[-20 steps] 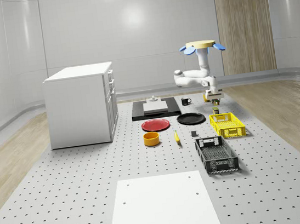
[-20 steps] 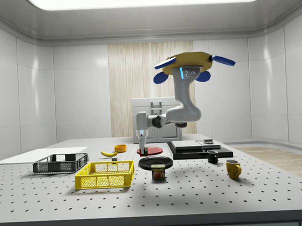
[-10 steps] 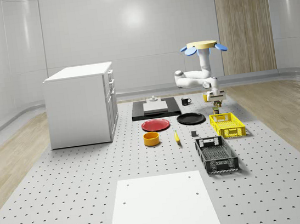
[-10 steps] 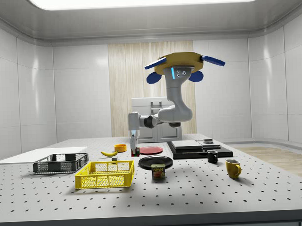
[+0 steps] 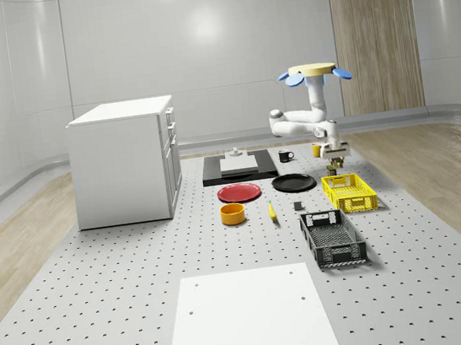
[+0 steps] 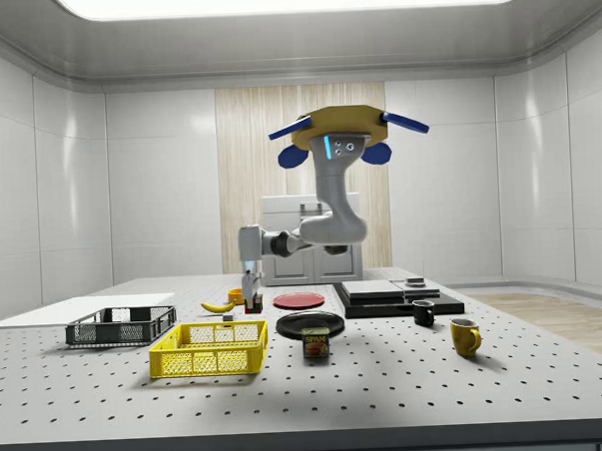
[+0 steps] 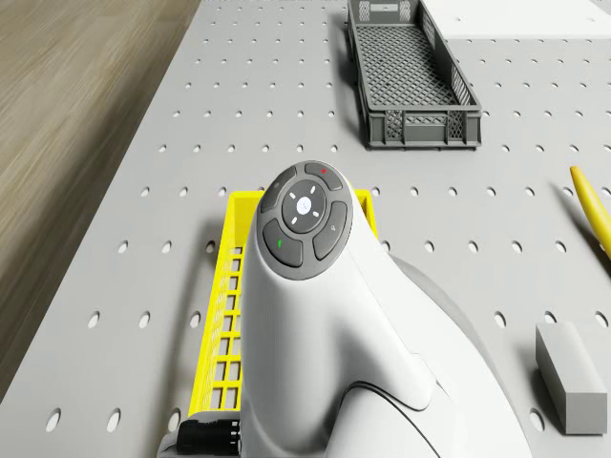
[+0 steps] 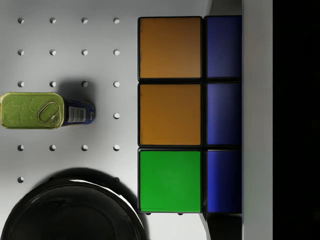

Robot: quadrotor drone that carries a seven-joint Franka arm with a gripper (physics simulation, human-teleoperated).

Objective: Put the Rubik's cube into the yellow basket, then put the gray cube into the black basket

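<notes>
In the whole-scene view, a white cabinet [image 5: 127, 160] stands at the table's [image 5: 104, 308] far left. Moving right come a black slab [image 5: 239, 170] with a pale block on it, a red plate [image 5: 240, 192], an orange bowl [image 5: 233, 214], a banana [image 5: 271, 211], a black plate [image 5: 293, 183] and the small gray cube [image 5: 299, 207], which lies on the table just at ten o'clock of the black basket [image 5: 333, 238]. The yellow basket [image 5: 349, 193] sits at about one o'clock of the black basket.

The drone [image 5: 313, 71] hovers in the air beyond the yellow basket's far end, its white arm [image 5: 299, 121] bent down so that the gripper [image 5: 335, 155] hangs just above that far end, clear of the table.

In the side view, the gripper [image 6: 251, 300] hangs above the yellow basket [image 6: 210, 348], near its right end in that view, with the Rubik's cube [image 6: 253, 306] between its fingers. A tin can [image 6: 316, 343] stands on the table just right of the basket, and a yellow mug [image 6: 465, 336] is farther right.

The wrist view shows the Rubik's cube [image 8: 189, 115] pinched in the claw, with orange, green and blue faces, and the can [image 8: 37, 111] and black plate [image 8: 70, 212] below it on the table.
</notes>
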